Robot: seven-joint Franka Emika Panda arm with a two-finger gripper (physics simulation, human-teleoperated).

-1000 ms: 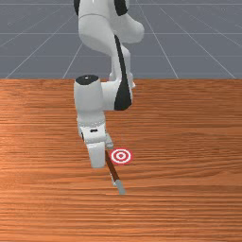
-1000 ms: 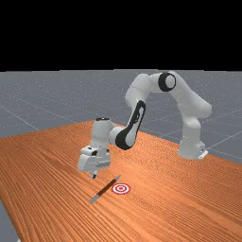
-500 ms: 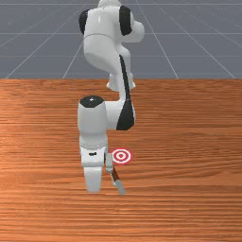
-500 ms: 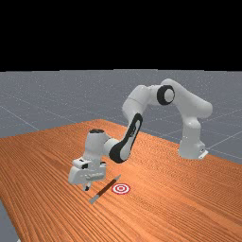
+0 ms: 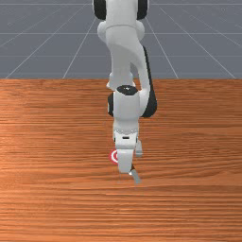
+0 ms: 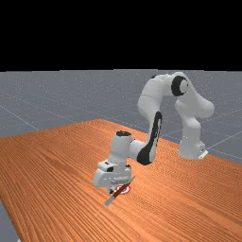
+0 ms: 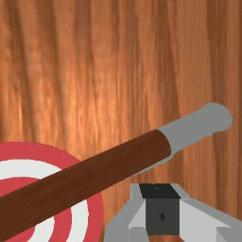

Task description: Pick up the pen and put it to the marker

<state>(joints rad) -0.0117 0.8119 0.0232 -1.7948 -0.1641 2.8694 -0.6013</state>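
In the far view my gripper point(image 6: 111, 191) is low beside the brown pen point(image 6: 121, 189). The wrist view has the gripper point(image 7: 162, 208) shut, its fingers together with nothing seen between them. Close alongside runs the pen point(image 7: 94, 175), not held, its brown body across the red-and-white marker point(image 7: 80, 215) and its grey end beyond the marker's edge. One end looks nearer the camera; I cannot tell if the pen touches the table. In the front view the hand hides most of the pen, whose grey end point(image 5: 136, 177) sticks out, and part of the marker point(image 5: 113, 156).
The wooden table point(image 5: 198, 142) lies around the marker on all sides. My arm's forearm and elbow stand over the table behind the hand, toward the base point(image 6: 191, 146) in the far view's right.
My hand has moved toward the front view's right and back toward the base. The pen has shifted the same way and now overlaps the marker in the far view.
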